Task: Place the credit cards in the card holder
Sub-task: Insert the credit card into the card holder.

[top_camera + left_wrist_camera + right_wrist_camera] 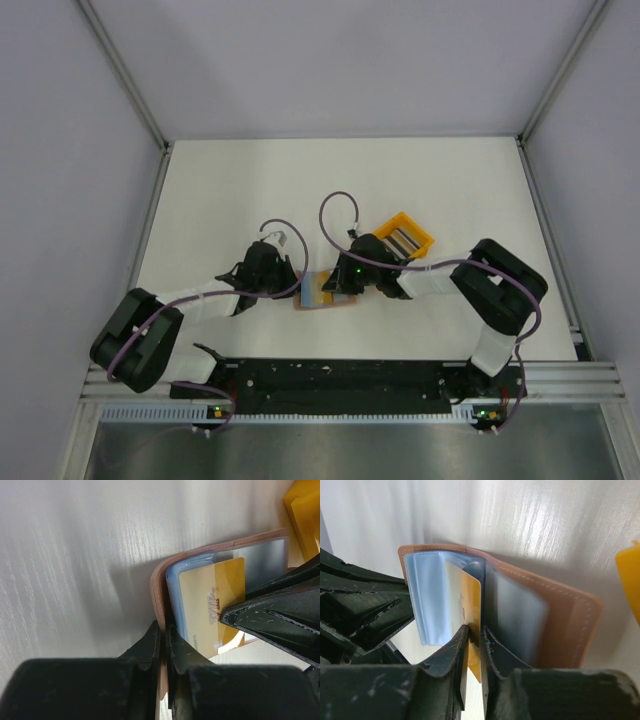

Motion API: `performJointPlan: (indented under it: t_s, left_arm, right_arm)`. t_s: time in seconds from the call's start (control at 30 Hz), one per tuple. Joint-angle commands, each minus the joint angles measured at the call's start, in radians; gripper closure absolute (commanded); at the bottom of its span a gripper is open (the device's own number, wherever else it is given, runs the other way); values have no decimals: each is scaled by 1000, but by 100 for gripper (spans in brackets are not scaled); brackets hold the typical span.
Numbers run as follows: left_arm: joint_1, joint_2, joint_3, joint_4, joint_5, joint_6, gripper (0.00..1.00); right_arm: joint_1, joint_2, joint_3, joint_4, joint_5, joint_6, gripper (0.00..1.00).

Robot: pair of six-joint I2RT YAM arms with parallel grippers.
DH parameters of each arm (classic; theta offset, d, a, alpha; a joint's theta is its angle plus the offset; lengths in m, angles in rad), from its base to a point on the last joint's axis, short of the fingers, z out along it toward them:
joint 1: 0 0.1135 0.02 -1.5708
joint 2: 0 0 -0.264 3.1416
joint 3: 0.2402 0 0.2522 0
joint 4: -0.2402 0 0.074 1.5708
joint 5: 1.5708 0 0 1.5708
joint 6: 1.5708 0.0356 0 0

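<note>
The tan-brown card holder (322, 293) lies open between the arms, its light blue plastic sleeves showing (427, 600). My left gripper (164, 630) is shut on the holder's brown cover edge (159, 595). My right gripper (475, 632) is slightly open around a yellow-gold card (471, 602), seen edge-on with its far end among the blue sleeves. The same card (212, 605) shows in the left wrist view lying over the sleeves, with the right fingers (270, 620) on it. More cards (403, 240), grey and dark-edged, stand in the yellow tray (424, 236).
The yellow tray stands just behind and right of the holder, its corner showing in the left wrist view (305, 515) and the right wrist view (629, 575). Both arms crowd the holder. White tabletop (250, 190) lies around; grey walls enclose the cell.
</note>
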Motion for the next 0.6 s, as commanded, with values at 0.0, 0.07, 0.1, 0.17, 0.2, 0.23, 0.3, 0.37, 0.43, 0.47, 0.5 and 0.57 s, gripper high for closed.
performJointPlan:
  t_s: [0.0,0.07,0.1,0.17,0.2,0.23,0.3,0.37,0.43,0.47,0.5,0.57]
  left_arm:
    - [-1,20,-30,-41,-46,-10,100]
    - [-1,20,-33,-44,-52,-9,100]
    - [-1,21,-35,-44,-51,-10,100]
    - [-1,23,-35,-44,-54,-10,100]
    - [-1,22,-35,-42,-52,-12,100]
    - [-1,23,-35,-41,-52,-9,100]
    - [0,23,-35,-41,-51,-10,100]
    - [-1,23,-33,-39,-46,-7,100]
    - [-1,23,-33,-31,-40,-6,100]
    - [-1,22,-33,-30,-37,-4,100]
    - [-1,23,-33,-25,-34,-6,100]
    - [-1,25,-35,-22,-28,-6,100]
  right_arm:
    - [37,-7,44,-170,54,-78,80]
    - [36,-38,54,-207,94,-113,72]
    - [37,-53,59,-219,110,-127,70]
    - [36,-73,73,-248,137,-155,66]
    - [36,-79,79,-252,137,-164,66]
    - [36,-83,90,-265,147,-175,67]
    - [36,-83,102,-276,148,-187,66]
    - [37,-76,116,-291,153,-196,66]
    - [39,-66,123,-287,135,-201,66]
    - [39,-55,125,-276,116,-201,66]
    - [39,-44,128,-270,102,-196,66]
    - [40,-24,130,-252,81,-184,66]
